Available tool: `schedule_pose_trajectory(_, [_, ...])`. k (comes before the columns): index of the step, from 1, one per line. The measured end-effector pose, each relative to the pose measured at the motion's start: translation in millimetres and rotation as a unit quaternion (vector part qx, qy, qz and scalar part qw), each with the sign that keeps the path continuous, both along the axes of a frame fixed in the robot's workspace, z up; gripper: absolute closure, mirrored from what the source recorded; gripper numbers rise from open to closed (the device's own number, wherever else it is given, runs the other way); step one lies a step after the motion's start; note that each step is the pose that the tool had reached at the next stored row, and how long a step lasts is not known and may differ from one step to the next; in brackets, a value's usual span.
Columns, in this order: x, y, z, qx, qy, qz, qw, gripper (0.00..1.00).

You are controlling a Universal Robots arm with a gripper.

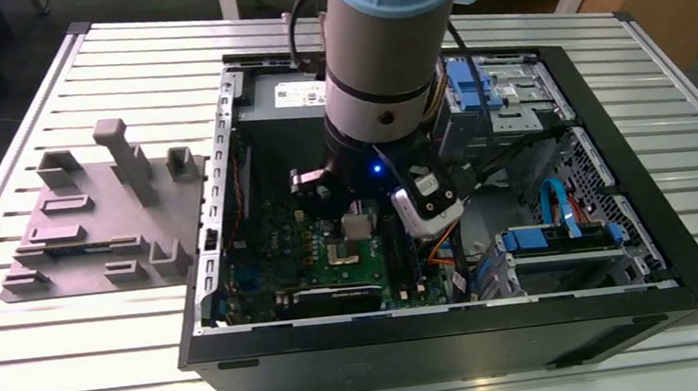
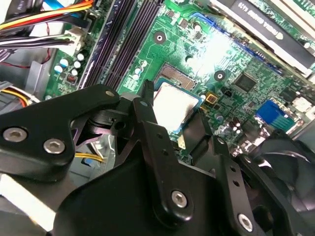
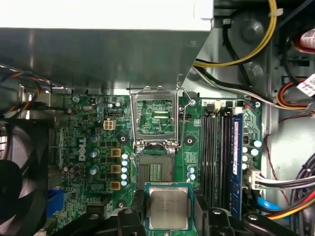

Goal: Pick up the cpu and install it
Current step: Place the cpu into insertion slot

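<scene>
CPU [image 3: 168, 207] hangs pinched between the two black fingers [image 3: 139, 209] of the gripper [image 3: 169, 219], which press on its opposite edges. It is held just above the green motherboard [image 3: 88, 147], right beside the open socket [image 3: 155, 170] and not yet in it.

Close around it, the socket's metal load frame [image 3: 155, 118] stands hinged up between the socket and the grey power supply box [image 3: 98, 49]. A row of dark memory slots [image 3: 219, 157] runs along one side of the socket, with cables [image 3: 280, 183] beyond them, and a black fan [image 3: 19, 167] sits on the other side.

The chip is a small flat square with a dull silver metal top and a narrow green rim.

In the exterior view the arm [image 1: 375, 60] reaches down into an open computer case [image 1: 463, 342] lying on a slatted metal table [image 1: 86, 370]. The case holds the motherboard, the power supply at its far side, and drive cages [image 1: 506, 106] with blue clips at the exterior view's right. A grey moulded fixture [image 1: 99, 227] lies on the table at the exterior view's left, apart from the case.
</scene>
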State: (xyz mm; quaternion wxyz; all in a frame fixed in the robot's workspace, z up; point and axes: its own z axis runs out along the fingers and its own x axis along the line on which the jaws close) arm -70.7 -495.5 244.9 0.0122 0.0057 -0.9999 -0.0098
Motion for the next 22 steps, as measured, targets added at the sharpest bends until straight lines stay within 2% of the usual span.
schedule_pose_trajectory(6, [-3.0,0.0,-10.6,0.0001,-0.0001,0.0,1.0,0.53])
schedule_pose_trajectory(11, [-4.5,0.0,-12.7,0.0002,0.0002,0.0,1.0,0.53])
schedule_pose_trajectory(18, [-5.8,0.0,-24.1,0.0001,0.0002,0.001,1.0,0.53])
schedule_pose_trajectory(22, [-8.4,0.1,-25.1,-0.002,-0.0006,0.001,1.0,0.53])
